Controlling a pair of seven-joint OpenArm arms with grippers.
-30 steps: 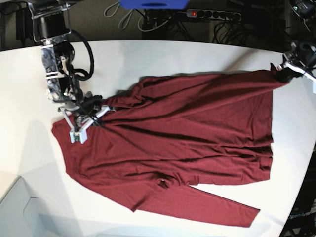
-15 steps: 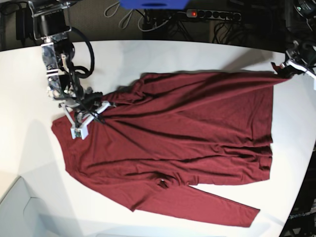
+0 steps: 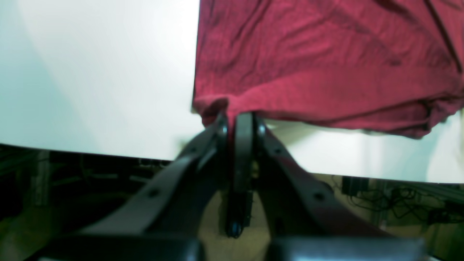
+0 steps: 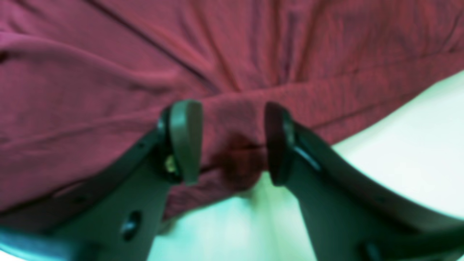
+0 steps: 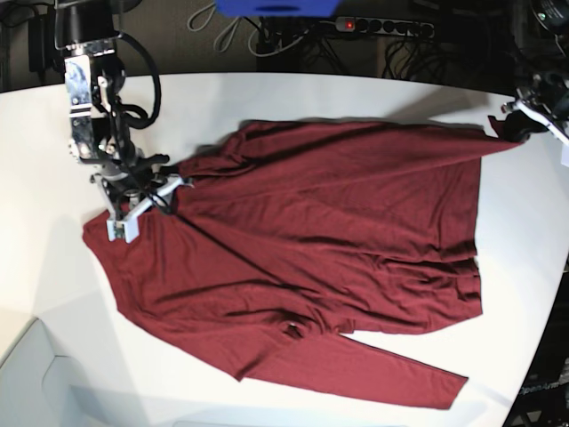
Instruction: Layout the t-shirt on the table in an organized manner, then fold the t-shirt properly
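The maroon t-shirt (image 5: 329, 240) lies spread across the white table (image 5: 293, 98), with one long sleeve (image 5: 373, 374) reaching toward the front right. My left gripper (image 5: 508, 124) is at the far right edge, shut on the shirt's hem corner. The left wrist view shows that pinch up close, the left gripper (image 3: 235, 121) closed on the t-shirt (image 3: 326, 65). My right gripper (image 5: 147, 206) stands at the shirt's left end. In the right wrist view the right gripper (image 4: 232, 141) is open, and a fold of the t-shirt (image 4: 217, 54) lies loose between its fingers (image 4: 185, 141).
A power strip (image 5: 382, 27), cables and a blue object (image 5: 276, 7) sit behind the table's far edge. The table's curved edge runs close past the left gripper on the right. A lower white surface (image 5: 27, 374) juts in at the bottom left.
The right gripper has opened and moved left and up. The shirt's left end and top edge shifted left with it. The left gripper keeps its hold on the hem corner.
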